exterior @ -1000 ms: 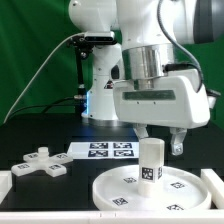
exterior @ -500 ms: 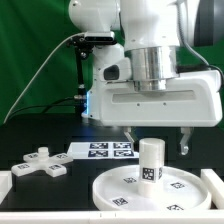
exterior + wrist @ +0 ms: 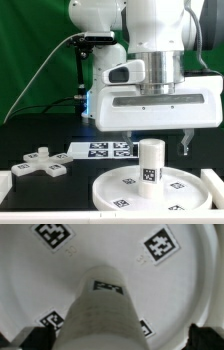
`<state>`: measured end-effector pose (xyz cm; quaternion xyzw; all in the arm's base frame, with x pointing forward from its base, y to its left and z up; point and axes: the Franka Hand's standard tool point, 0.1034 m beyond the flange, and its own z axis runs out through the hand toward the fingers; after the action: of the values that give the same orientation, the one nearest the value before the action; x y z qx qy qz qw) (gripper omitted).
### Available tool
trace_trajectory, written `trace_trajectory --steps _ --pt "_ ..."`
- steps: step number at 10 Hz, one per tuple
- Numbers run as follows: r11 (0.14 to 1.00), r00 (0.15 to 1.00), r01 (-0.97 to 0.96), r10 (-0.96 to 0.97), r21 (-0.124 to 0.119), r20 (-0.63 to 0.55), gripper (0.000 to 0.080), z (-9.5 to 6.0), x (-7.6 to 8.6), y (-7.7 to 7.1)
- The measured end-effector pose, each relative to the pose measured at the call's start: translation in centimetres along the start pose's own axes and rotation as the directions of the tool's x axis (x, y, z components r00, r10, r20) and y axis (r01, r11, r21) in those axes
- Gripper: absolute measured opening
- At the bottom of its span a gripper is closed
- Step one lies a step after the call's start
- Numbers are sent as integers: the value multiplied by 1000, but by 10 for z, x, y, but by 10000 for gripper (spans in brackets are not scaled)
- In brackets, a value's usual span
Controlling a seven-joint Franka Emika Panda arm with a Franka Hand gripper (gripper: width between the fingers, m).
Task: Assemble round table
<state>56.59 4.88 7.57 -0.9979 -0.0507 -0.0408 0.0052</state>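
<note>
The round disc [image 3: 185,186] lies flat at the front, tags up. The short cylinder leg [image 3: 151,160] stands upright on its middle. My gripper [image 3: 155,148] hangs straight over the leg, open, its two fingers wide on either side of the leg's top and not touching it. In the wrist view the leg [image 3: 100,314] rises from the disc [image 3: 185,291] between my dark fingertips [image 3: 207,337], with the gripper [image 3: 120,340] open and empty. The cross-shaped foot piece [image 3: 38,165] lies on the table at the exterior view's left.
The marker board [image 3: 100,150] lies flat behind the disc. White raised blocks sit at the front left [image 3: 5,182] and front right [image 3: 213,182] corners. A green curtain [image 3: 25,50] backs the black table.
The hand has turned square to the exterior camera and lowered slightly. Its fingers have stayed wide apart around the leg's top. The leg, disc and foot piece have not moved.
</note>
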Motion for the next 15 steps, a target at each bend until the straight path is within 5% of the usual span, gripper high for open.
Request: trace_trajectory --steps 2,5,8,10,15 --pt "965 966 259 -259 -27 5 648 0 0 0" --pt "922 923 383 -384 -47 -6 648 -3 1 12" --pt "946 946 323 -322 -30 21 648 -1 -3 12" --pt "947 948 319 -319 -30 21 405 -1 -3 12" --pt "991 991 -133 133 -28 -11 406 0 -3 8"
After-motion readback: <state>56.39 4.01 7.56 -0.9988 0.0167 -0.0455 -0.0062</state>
